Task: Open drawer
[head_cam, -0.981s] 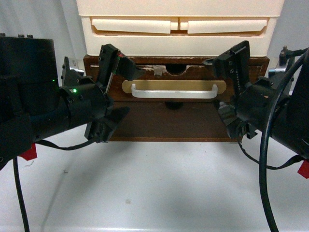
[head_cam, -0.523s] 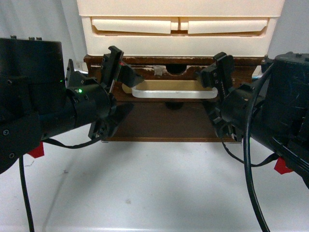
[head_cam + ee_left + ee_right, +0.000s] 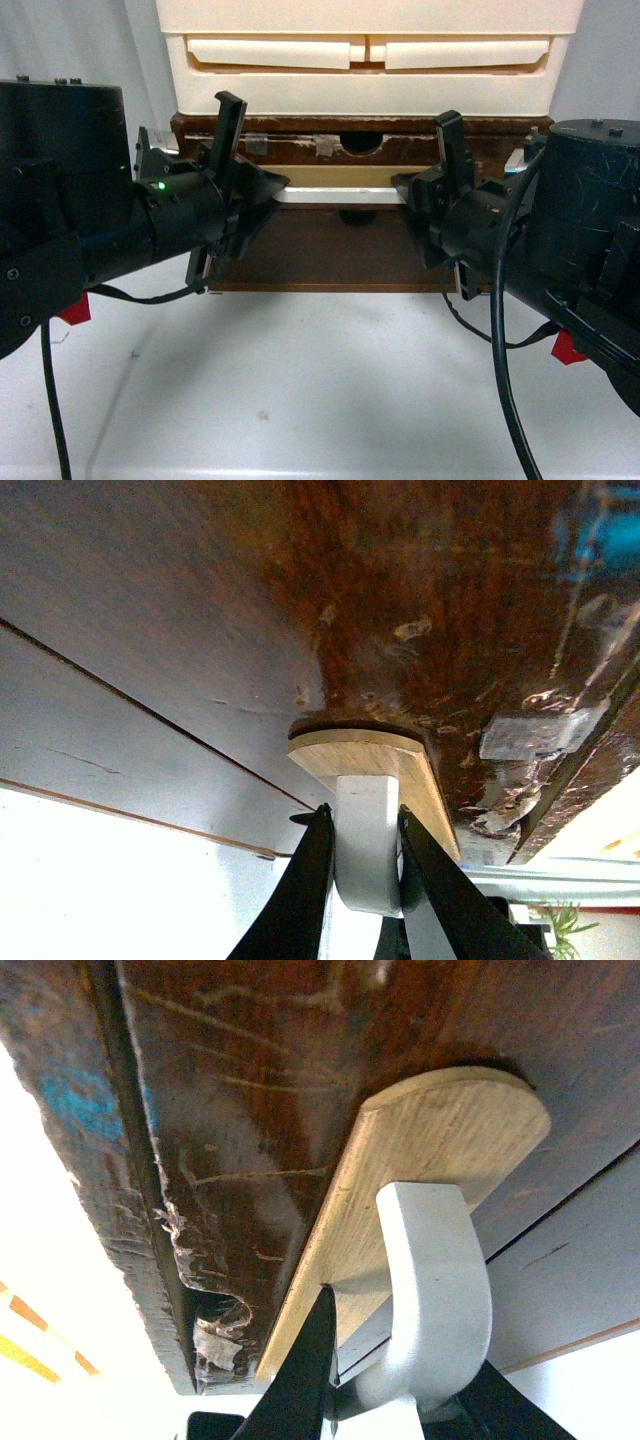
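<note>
The dark brown wooden drawer [image 3: 345,148] sits under the cream plastic unit, with a half-round notch and tape on its top edge. Its white bar handle [image 3: 340,196] on a tan plate shows between my two arms. My left gripper [image 3: 272,188] is shut on the handle's left end; in the left wrist view the black fingers [image 3: 300,895] clamp the white post [image 3: 366,840] below the tan plate [image 3: 375,760]. My right gripper [image 3: 408,192] is shut on the handle's right end; in the right wrist view the white post [image 3: 435,1280] sits between the dark fingers [image 3: 305,1380].
Cream plastic drawers [image 3: 368,55] stack above the wooden drawer. A plain dark brown panel [image 3: 335,250] lies below it. The white tabletop [image 3: 320,390] stretches toward me. Black cables [image 3: 505,380] hang from both arms.
Both grippers have moved inward and closed on the ends of the handle. The drawer front has not visibly moved.
</note>
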